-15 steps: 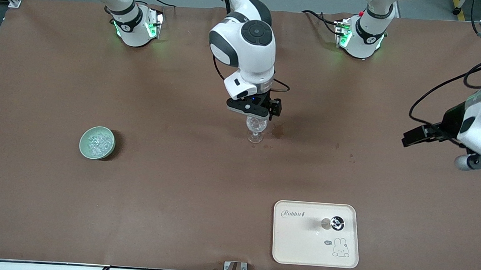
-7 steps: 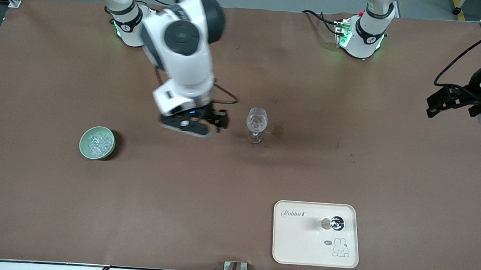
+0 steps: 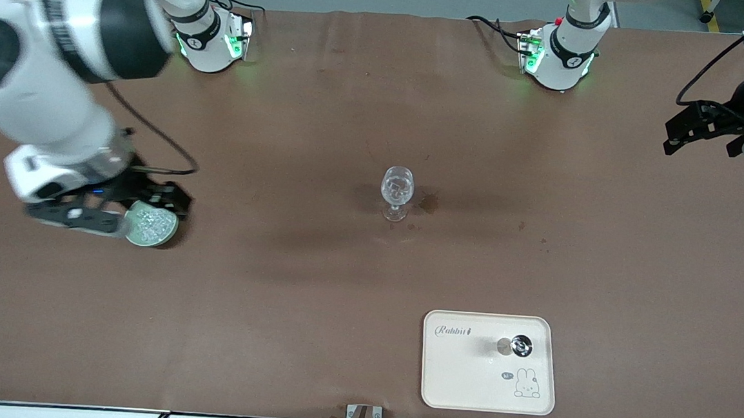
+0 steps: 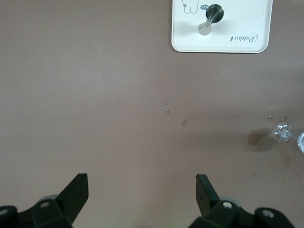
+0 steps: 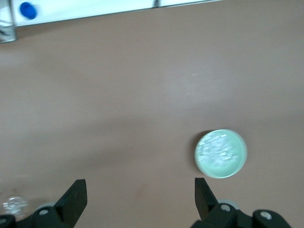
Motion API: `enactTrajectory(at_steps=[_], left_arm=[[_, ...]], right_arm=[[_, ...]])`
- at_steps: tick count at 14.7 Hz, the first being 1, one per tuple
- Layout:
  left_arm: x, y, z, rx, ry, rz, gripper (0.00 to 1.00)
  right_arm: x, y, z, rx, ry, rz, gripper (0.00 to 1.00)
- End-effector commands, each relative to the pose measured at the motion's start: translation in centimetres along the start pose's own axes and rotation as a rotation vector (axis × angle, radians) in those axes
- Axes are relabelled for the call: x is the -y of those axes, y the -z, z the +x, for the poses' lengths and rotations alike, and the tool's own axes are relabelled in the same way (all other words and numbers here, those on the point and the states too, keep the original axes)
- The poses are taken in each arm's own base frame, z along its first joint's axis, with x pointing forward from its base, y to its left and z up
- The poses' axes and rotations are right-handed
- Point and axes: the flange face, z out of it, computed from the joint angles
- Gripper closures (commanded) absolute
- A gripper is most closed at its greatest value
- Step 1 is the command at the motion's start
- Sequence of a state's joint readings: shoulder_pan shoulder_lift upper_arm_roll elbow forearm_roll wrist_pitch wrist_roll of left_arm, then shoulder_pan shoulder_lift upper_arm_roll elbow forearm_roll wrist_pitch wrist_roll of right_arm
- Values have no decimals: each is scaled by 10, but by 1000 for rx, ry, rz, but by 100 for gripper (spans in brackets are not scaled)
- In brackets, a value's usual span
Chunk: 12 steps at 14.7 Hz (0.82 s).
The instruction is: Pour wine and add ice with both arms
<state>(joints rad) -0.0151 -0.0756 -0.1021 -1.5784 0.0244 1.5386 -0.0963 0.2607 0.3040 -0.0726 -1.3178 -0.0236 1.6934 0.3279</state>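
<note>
Sweeping past the pale green bowl (image 3: 151, 224), the right gripper (image 3: 103, 215) is up in the air, fingers spread wide and empty; the ice (image 5: 219, 151) heaped in that bowl lies far below its fingertips. The stemmed glass (image 3: 397, 191) stands well apart toward mid-table, where chunks would be dropped. The left gripper (image 4: 142, 190) waits, wide open and empty, high over bare table, with the tray (image 4: 266, 28) well clear of it.

Right tool (image 3: 110, 209) sweeping past the pale green bowl (image 3: 154, 231) of ice (image 3: 151, 222); left tool (image 3: 700, 126) idle at the table's edge.
</note>
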Motion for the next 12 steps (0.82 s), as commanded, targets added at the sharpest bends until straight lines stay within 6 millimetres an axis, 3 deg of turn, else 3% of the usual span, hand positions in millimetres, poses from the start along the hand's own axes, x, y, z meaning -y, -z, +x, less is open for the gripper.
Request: enactTrajectory(at_steps=[1,3,5,8,12], left_arm=[[-6,0,-16,-17,-24,-8,0],[-10,3,-20,-18,-31,-7,0],[-9,3,-21,-16,-33,-6,0],[-9,2,-17,-14,-33,-7,0],[-9,7,-11,-27,-30,-9,0]], right_arm=[[-74,2,0,19,2,3,0],[-123,-3,3,36,-20,-4,0],[-156,-4,-5,66,-24,-8,0],[-169,-2,-27,84,-39,-7,0],[-160,9,-47,82,33,-1,0]])
